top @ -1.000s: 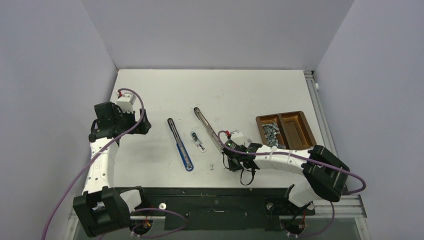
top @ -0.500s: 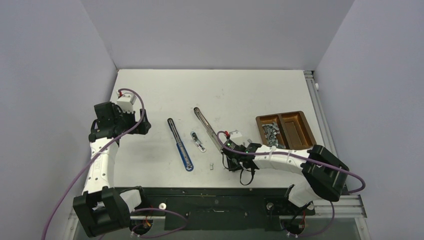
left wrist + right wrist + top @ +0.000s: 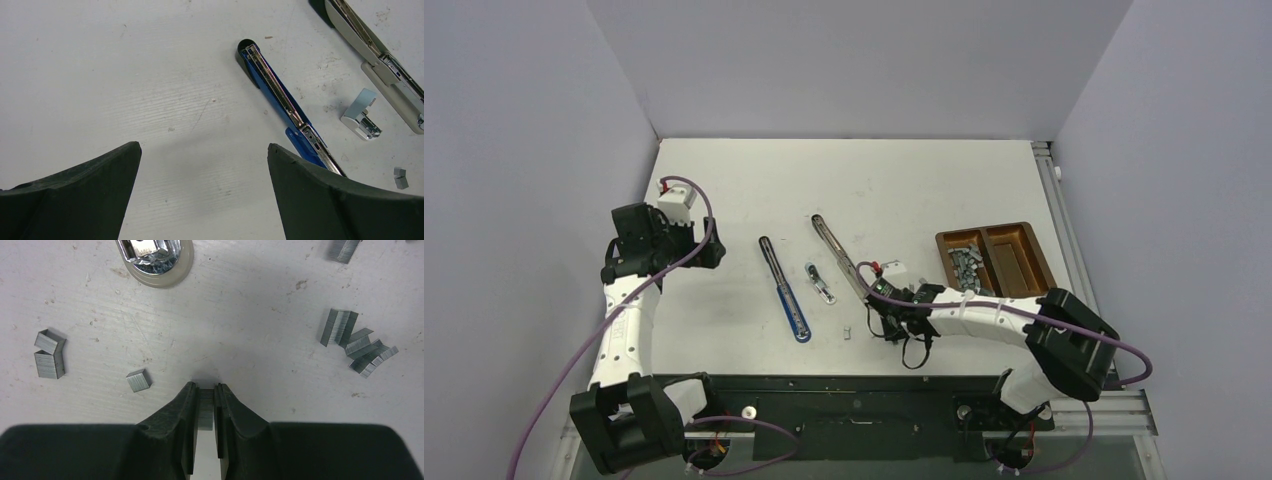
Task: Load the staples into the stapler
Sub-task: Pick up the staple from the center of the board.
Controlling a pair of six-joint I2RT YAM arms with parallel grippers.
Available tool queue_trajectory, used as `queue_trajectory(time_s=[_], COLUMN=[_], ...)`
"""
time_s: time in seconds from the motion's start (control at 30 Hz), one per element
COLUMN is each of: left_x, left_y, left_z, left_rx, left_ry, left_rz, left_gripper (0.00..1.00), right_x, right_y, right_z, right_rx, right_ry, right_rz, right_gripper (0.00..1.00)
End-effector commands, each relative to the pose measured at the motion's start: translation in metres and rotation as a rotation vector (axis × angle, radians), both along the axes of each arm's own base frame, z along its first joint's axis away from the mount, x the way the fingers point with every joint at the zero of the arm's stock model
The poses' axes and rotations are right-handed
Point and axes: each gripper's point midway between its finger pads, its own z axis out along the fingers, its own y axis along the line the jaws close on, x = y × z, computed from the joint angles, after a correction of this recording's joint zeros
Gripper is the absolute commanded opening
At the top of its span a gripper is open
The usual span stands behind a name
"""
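A blue stapler (image 3: 785,291) (image 3: 278,98) lies opened flat on the white table. To its right lies a cream stapler (image 3: 837,256) (image 3: 378,69), also opened; its rounded end (image 3: 155,258) shows just beyond my right gripper. My right gripper (image 3: 890,324) (image 3: 205,386) sits low at the table, shut on a short strip of staples (image 3: 205,411). More staples (image 3: 357,342) lie loose to its right and others (image 3: 49,354) to its left. My left gripper (image 3: 708,251) (image 3: 204,150) hangs open and empty, left of the blue stapler.
A brown wooden tray (image 3: 1025,262) at the right holds a heap of staple strips (image 3: 964,266) in its left compartment. A mini stapler lies between the two staplers. One stray staple block (image 3: 848,333) lies near the front edge.
My right gripper's jaws have closed onto the staple strip, and the arm has edged slightly left. The left arm has not moved.
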Motion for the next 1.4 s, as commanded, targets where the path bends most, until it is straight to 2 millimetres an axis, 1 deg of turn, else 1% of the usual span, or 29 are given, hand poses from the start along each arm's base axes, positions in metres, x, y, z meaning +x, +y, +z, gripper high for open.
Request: queue_trajectory(time_s=[0.0, 0.17, 0.27, 0.43, 0.63, 0.73, 0.83, 1.03, 1.23, 1.37], left_x=[0.013, 0.014, 0.014, 0.016, 0.018, 0.019, 0.020, 0.020, 0.019, 0.019], left_y=[0.004, 0.004, 0.004, 0.004, 0.004, 0.004, 0.003, 0.004, 0.005, 0.004], left_z=[0.030, 0.032, 0.033, 0.036, 0.040, 0.042, 0.041, 0.041, 0.043, 0.044], left_rx=[0.022, 0.022, 0.021, 0.019, 0.013, 0.009, 0.004, 0.009, 0.015, 0.012], left_ry=[-0.094, -0.095, -0.097, -0.103, -0.110, -0.113, -0.112, -0.113, -0.115, -0.118], left_rz=[-0.005, -0.004, -0.001, 0.003, 0.006, 0.006, 0.006, 0.009, 0.009, 0.007], left_gripper=[0.96, 0.96, 0.96, 0.96, 0.96, 0.96, 0.96, 0.96, 0.96, 0.96], right_x=[0.017, 0.054, 0.074, 0.091, 0.106, 0.108, 0.107, 0.094, 0.081, 0.079], right_y=[0.001, -0.009, -0.007, 0.005, 0.013, 0.016, 0.019, 0.031, 0.048, 0.048], right_z=[0.014, 0.027, 0.031, 0.025, 0.017, 0.014, 0.013, 0.009, 0.011, 0.011], right_rx=[-0.038, -0.050, -0.050, -0.058, -0.081, -0.086, -0.082, -0.070, -0.053, -0.049], right_ry=[-0.032, -0.075, -0.096, -0.098, -0.098, -0.097, -0.094, -0.086, -0.100, -0.108], right_rz=[0.018, 0.009, 0.020, 0.064, 0.092, 0.107, 0.121, 0.155, 0.196, 0.186], right_gripper=[0.09, 0.09, 0.09, 0.09, 0.09, 0.09, 0.09, 0.09, 0.09, 0.09])
